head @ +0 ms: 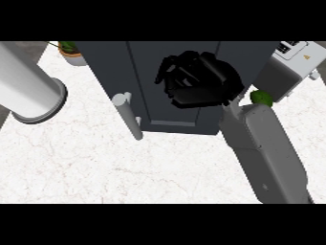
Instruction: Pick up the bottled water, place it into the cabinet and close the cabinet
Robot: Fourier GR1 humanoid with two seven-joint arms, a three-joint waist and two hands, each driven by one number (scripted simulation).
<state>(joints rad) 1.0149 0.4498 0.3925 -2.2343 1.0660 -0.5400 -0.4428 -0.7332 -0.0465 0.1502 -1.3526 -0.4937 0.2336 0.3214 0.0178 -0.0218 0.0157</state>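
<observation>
**Desk:** A white marbled counter [66, 162] fills the view from the robot's head. From the left stand a broad pale cylinder [17, 81], not identifiable from here, and a potted plant [70, 50] behind it. Next comes the dark cabinet [109, 72] with its grey bar handle [126, 115]. What could go wrong?

**Photographer:** The right hand [193, 83] rests against the cabinet's front as a black mass, and whether it is open or closed on anything cannot be told. The bottled water shows nowhere; it may be inside the cabinet or hidden by the hand. If the bottle stands near the sill, a closing door could catch it. A push off-centre might leave the door short of shut. The right forearm [264, 153] passes just beside a small green object [262, 98], so a swing rightward could knock that toward the pale appliance [292, 62].

**Desk:** And the bottle's look?

**Photographer:** Nothing to report, since no part of it is visible. The left hand is out of view.
</observation>
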